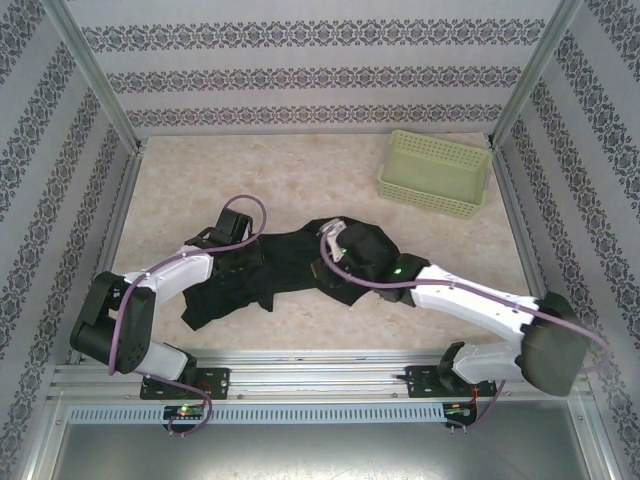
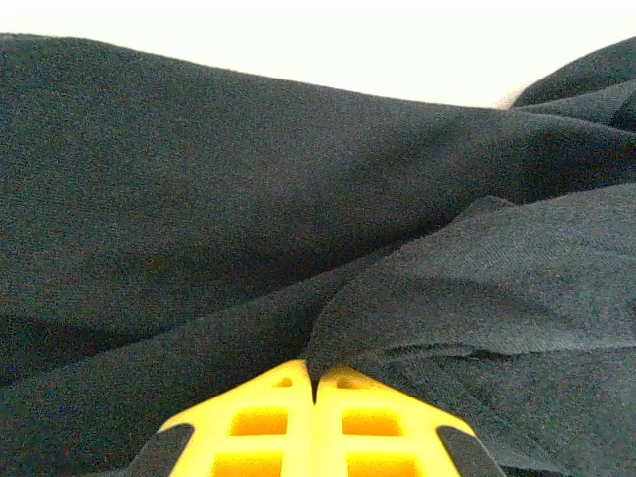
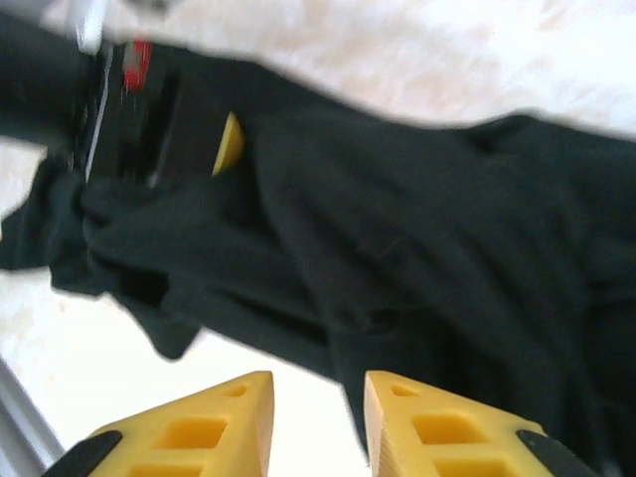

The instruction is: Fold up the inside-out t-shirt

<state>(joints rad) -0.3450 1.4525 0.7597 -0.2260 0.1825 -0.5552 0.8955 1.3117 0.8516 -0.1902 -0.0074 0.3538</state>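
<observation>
Matt black soft cloth t-shirt (image 1: 285, 262), perforated pale plastic basket (image 1: 430, 196); smooth marbled table (image 1: 250, 180)

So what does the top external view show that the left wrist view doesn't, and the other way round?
Top external adds the pale green perforated plastic basket at the far right of the beige marbled table, and the full crumpled outline of the black soft-fabric t-shirt. Left wrist adds a close-up of the left gripper, its yellow fingers shut on a fold of cloth. Both share the t-shirt's black fabric.
</observation>
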